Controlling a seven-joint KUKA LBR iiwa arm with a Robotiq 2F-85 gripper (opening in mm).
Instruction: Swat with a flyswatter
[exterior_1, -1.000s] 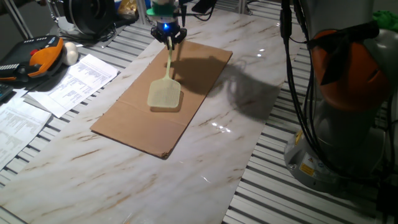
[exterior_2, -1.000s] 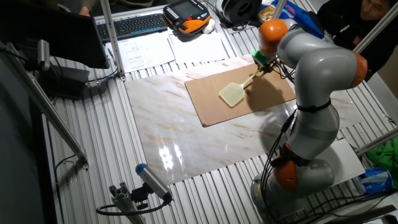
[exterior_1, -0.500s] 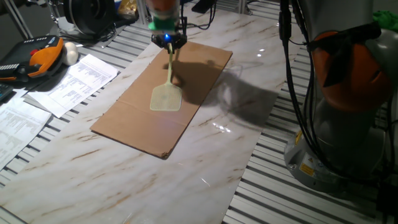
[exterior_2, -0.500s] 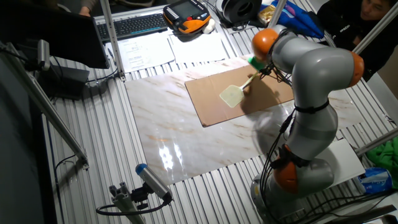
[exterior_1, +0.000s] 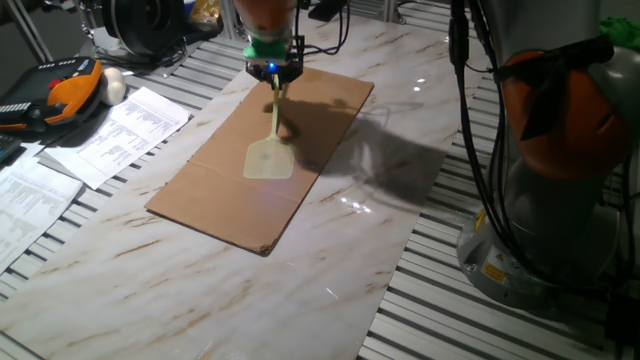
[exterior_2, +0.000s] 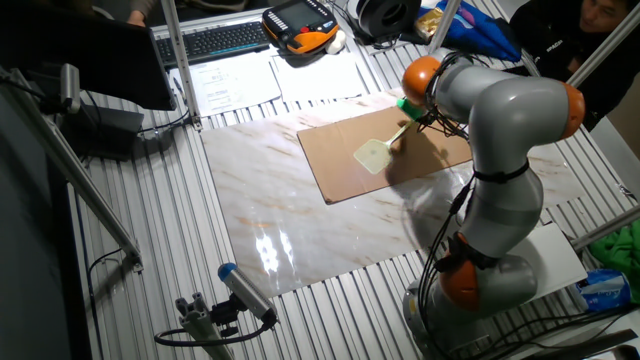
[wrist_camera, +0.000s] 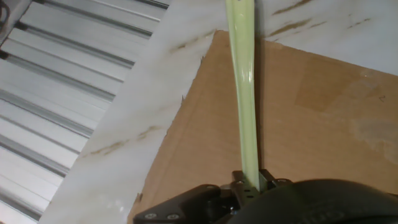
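Observation:
The pale yellow-green flyswatter (exterior_1: 270, 158) points its square mesh head down over the middle of the brown cardboard sheet (exterior_1: 215, 195). The head lies nearly flat, on or just above the sheet. My gripper (exterior_1: 273, 72) is shut on the top end of the thin handle, above the sheet's far end. In the other fixed view the gripper (exterior_2: 409, 108) holds the swatter (exterior_2: 372, 154) over the cardboard (exterior_2: 345, 175). In the hand view the handle (wrist_camera: 241, 81) runs up from the shut gripper (wrist_camera: 250, 182) across the cardboard (wrist_camera: 305, 130); the head is out of view there.
The cardboard lies on a marble-pattern tabletop (exterior_1: 200, 290). Printed papers (exterior_1: 120, 125) and an orange teach pendant (exterior_1: 60, 90) lie at the left. The robot's base (exterior_1: 560, 150) and cables stand at the right. A keyboard (exterior_2: 215, 40) is at the back.
My gripper has moved down. The swatter head has swung down from tilted to nearly flat over the cardboard.

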